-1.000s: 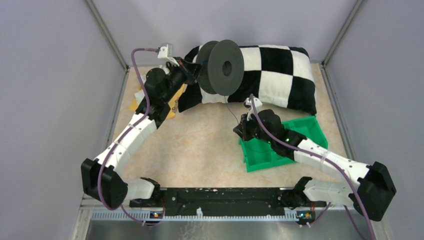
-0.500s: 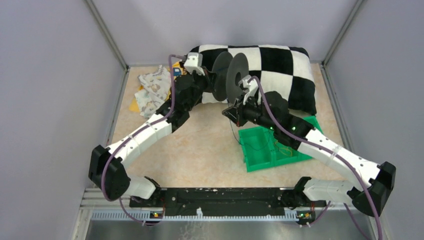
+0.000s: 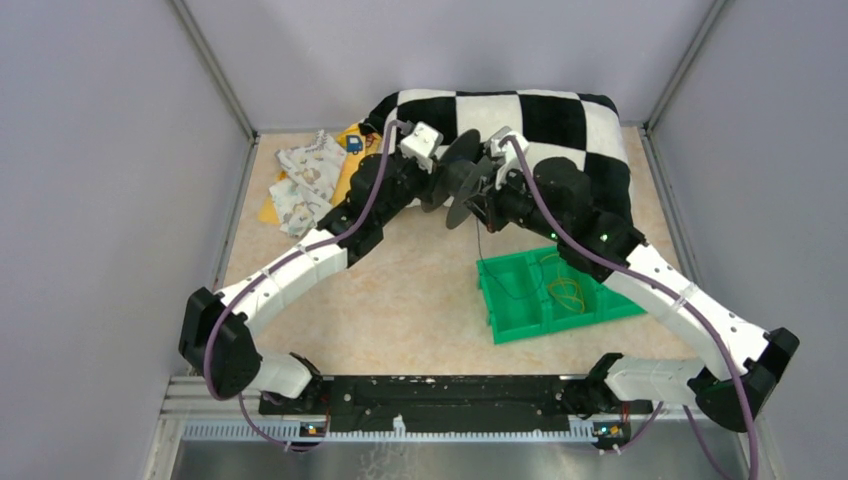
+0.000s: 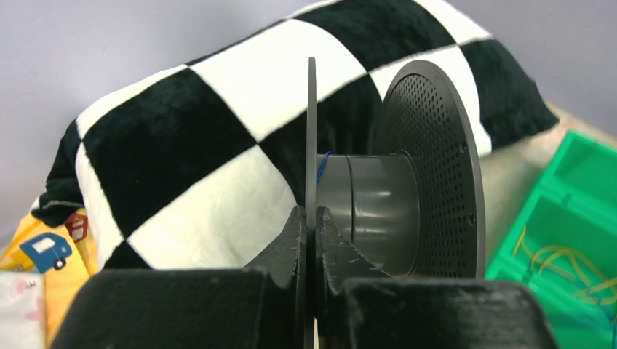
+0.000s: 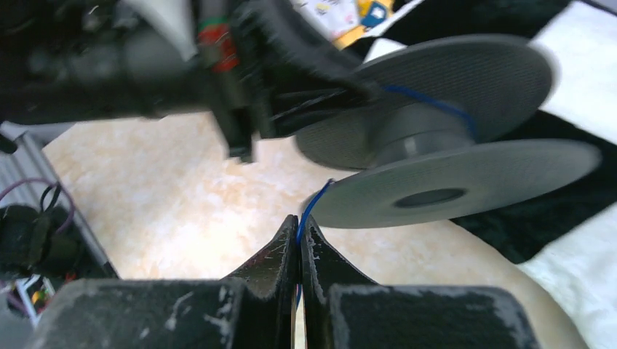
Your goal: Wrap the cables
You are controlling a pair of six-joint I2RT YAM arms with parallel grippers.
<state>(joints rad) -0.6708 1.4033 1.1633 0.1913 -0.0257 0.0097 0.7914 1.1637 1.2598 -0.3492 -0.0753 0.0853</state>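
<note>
A dark grey two-flanged spool (image 3: 462, 178) is held in the air in front of the checkered cushion. My left gripper (image 4: 311, 218) is shut on the edge of its near flange (image 4: 311, 131); the hub (image 4: 371, 211) and perforated far flange (image 4: 429, 167) show behind. My right gripper (image 5: 299, 227) is shut on a thin blue cable (image 5: 311, 205) that runs up over the flange rim (image 5: 451, 182) and around the hub (image 5: 429, 105). In the top view the right gripper (image 3: 478, 196) sits just right of the spool and the left gripper (image 3: 432, 180) just left of it. The thin wire (image 3: 486, 240) hangs toward the green tray.
A black-and-white checkered cushion (image 3: 560, 130) lies along the back. A green divided tray (image 3: 500, 310) with yellow-orange looped strands (image 3: 562, 290) sits at front right. Patterned cloth and yellow card (image 3: 305, 175) lie at back left. Grey walls close in the back, left and right sides.
The left arm has swung the spool right and down, turning it edge-on. The right gripper has risen from the green tray up to the spool, pulling the thin wire with it.
</note>
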